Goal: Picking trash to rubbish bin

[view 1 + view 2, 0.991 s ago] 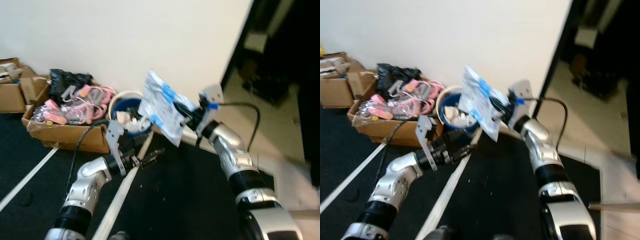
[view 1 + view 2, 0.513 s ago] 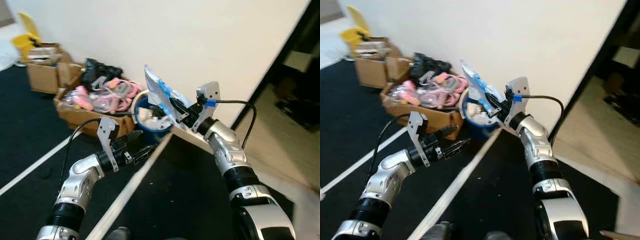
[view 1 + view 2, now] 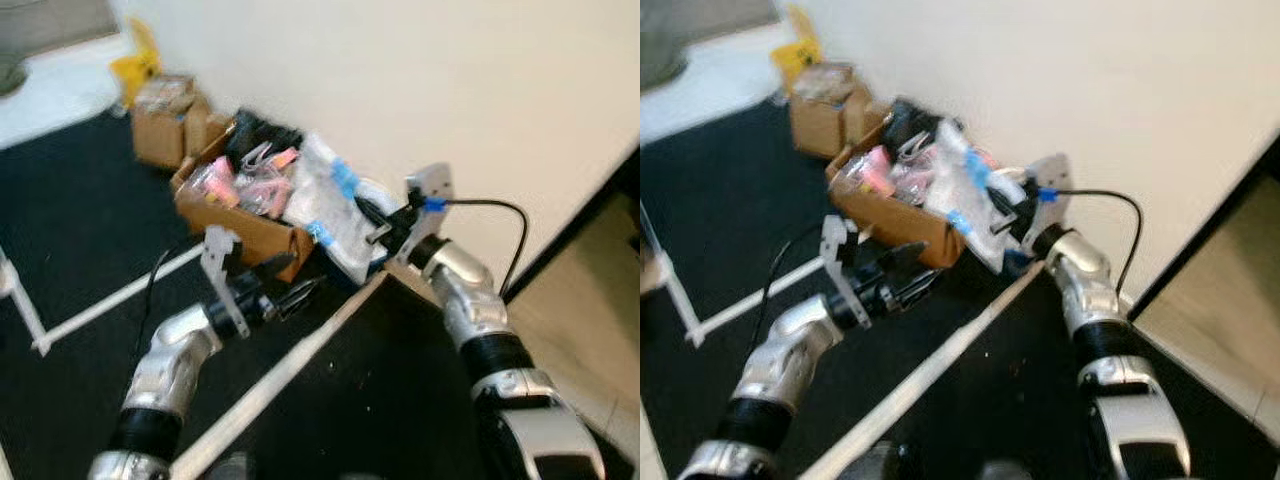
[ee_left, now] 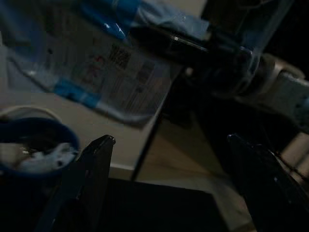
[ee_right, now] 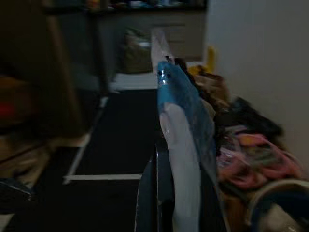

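A white and blue plastic bag (image 3: 335,205) hangs by the wall, with my right gripper (image 3: 385,228) shut on its edge. The bag (image 5: 186,130) stands edge-on between the dark fingers in the right wrist view. It covers most of the blue rubbish bin (image 4: 31,133), which has a white rim and white trash inside. The bin's rim (image 5: 280,200) sits just beyond the bag. My left gripper (image 3: 297,295) is lower, in front of the bin, open, with nothing between its fingers (image 4: 99,157).
A cardboard box (image 3: 250,228) of pink and black clutter stands left of the bin. Smaller boxes (image 3: 165,120) and a yellow object (image 3: 135,65) lie further left along the wall. White strips (image 3: 290,365) cross the black floor. A doorway opens at the right.
The camera has swung, so the scene has shifted. The bag has kept about the same tilt and height, still held by my right gripper. The left gripper stays open.
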{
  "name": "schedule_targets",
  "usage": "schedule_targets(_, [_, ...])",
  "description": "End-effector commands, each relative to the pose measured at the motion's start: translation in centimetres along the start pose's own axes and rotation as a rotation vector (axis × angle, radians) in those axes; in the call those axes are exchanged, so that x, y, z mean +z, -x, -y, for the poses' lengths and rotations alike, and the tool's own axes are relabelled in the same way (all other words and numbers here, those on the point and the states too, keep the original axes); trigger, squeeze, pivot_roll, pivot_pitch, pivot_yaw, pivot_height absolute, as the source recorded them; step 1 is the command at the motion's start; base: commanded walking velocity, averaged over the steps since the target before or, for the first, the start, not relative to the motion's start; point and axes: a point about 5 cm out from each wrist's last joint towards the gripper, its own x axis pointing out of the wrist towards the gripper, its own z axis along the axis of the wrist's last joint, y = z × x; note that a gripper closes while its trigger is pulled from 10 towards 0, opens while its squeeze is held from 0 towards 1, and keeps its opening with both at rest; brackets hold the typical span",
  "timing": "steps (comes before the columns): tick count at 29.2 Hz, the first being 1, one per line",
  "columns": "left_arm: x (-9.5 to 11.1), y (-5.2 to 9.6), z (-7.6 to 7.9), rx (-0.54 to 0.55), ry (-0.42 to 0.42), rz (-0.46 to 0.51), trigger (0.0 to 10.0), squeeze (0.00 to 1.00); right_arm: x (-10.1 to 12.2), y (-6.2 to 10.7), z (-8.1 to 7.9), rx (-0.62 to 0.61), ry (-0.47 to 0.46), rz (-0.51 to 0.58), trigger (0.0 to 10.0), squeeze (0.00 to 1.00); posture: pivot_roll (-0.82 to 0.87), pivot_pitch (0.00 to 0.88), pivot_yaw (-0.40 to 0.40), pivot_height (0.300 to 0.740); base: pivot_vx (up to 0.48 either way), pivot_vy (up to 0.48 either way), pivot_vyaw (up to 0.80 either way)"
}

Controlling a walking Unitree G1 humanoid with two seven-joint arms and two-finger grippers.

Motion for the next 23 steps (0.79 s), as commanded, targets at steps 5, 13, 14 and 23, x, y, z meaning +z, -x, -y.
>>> schedule_targets(5, [-0.25,0.05,0.35,-0.008,0.017,-0.01,10.0,0.0,-0.38,0.41,0.23,-0.01,-0.009,-0.015,10.0,0.0,-0.04,0.0,-0.049,0.74,0.0,0.0,0.61])
schedule_targets(13, [0.04,-0.03,0.23,0.003,0.013,-0.007,10.0,0.0,-0.39,0.39,0.22,-0.009,-0.012,-0.016,10.0,0.0,-0.04,0.0,-0.047,0.74,0.0,0.0,0.46])
schedule_targets(14, [0.05,-0.03,0.22,0.006,0.013,-0.007,10.0,0.0,-0.39,0.39,0.22,-0.008,-0.011,-0.016,10.0,0.0,-0.04,0.0,-0.047,0.74,0.0,0.0,0.44])
schedule_targets(23, [0.24,-0.14,0.0,0.031,0.009,-0.001,10.0,0.0,-0.42,0.32,0.17,-0.002,-0.005,-0.02,10.0,0.0,-0.03,0.0,-0.048,0.74,0.0,0.0,0.55])
